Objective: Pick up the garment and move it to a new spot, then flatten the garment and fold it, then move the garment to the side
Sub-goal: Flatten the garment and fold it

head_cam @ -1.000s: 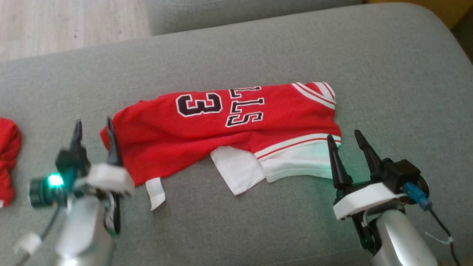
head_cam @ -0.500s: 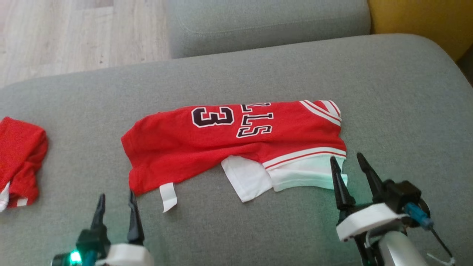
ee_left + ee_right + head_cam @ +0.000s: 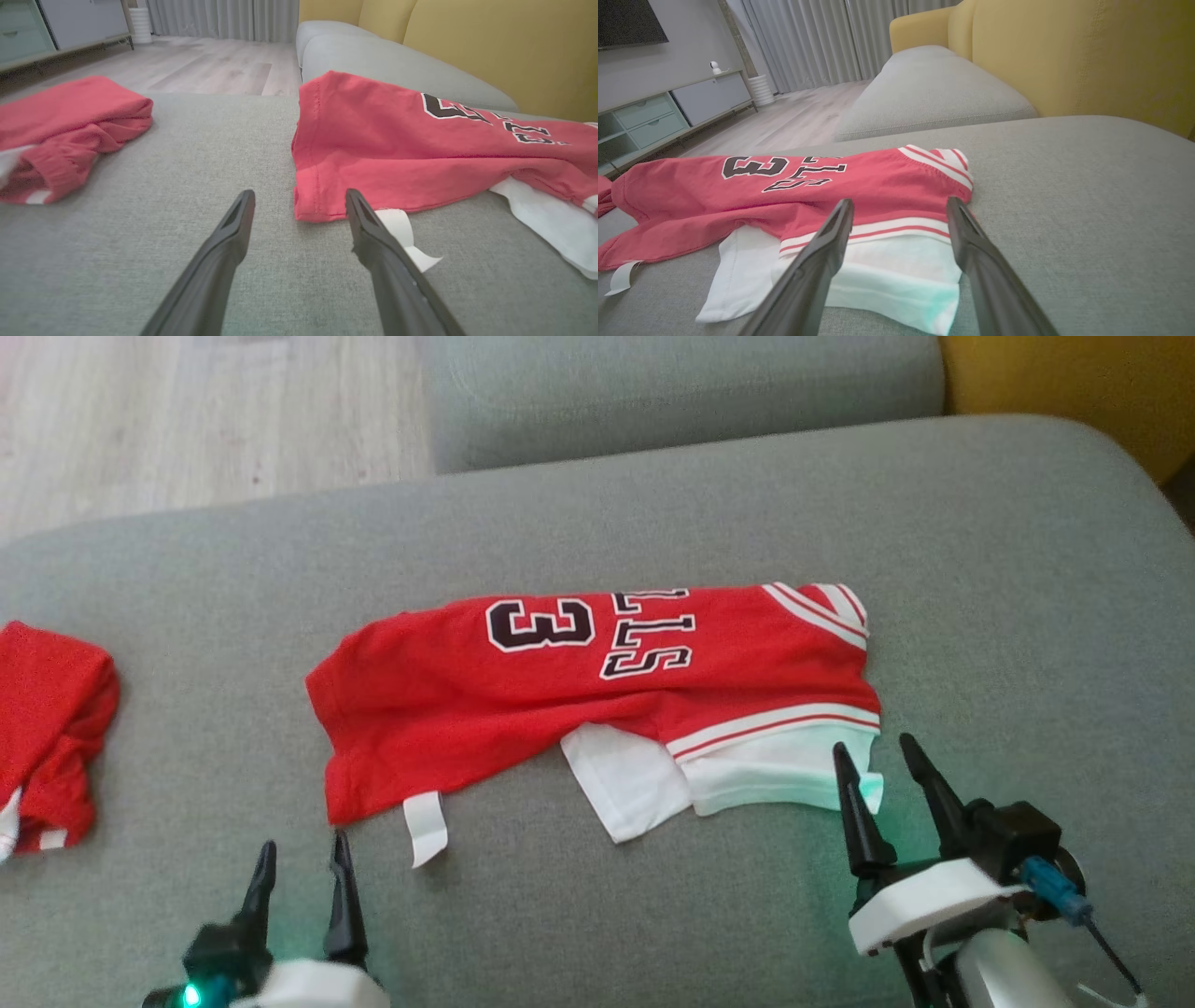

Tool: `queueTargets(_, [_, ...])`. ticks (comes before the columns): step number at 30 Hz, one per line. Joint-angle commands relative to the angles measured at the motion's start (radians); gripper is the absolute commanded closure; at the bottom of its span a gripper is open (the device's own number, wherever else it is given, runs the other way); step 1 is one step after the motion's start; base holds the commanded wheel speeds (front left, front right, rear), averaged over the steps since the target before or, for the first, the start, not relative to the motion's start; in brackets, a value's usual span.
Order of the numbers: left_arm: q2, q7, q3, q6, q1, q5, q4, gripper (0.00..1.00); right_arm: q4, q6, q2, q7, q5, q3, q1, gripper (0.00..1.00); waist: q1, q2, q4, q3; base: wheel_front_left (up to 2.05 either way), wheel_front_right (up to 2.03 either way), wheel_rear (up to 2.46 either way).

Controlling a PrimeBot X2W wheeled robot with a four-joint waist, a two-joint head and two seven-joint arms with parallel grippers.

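On the grey sofa cushion (image 3: 653, 504), the red garment (image 3: 597, 691) is spread lengthwise, with white fabric showing along its near edge. The left claw (image 3: 304, 842) is held open and empty just short of the garment's left corner, near a white tag (image 3: 427, 826). The right claw (image 3: 872, 744) is likewise held open and empty by the white hem at the right corner. A second red cloth (image 3: 51, 728) is seen well apart at the left.

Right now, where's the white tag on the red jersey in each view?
Head view: white tag lower left of centre, at the red jersey's near hem.
Left wrist view: tag just right of centre, low, below the jersey's corner.
Right wrist view: tag at the bottom-left corner.
Shared landmark: the black 3 on the jersey.
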Motion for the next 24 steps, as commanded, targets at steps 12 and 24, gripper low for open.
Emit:
queueTargets(12, [0.001, -0.005, 0.069, -0.084, -0.253, -0.104, 0.233, 0.0, -0.025, 0.007, -0.001, -0.006, -0.018, 0.028, -0.073, 0.0, 0.0001, 0.0, -0.049, 0.109, 0.0, 0.0, 0.0])
queueTargets(24, [0.001, -0.005, 0.03, -0.132, -0.339, -0.214, 0.387, 0.0, -0.028, 0.007, -0.001, -0.006, -0.02, -0.002, -0.095, 0.0, 0.0001, 0.0, -0.067, 0.17, 0.0, 0.0, 0.0])
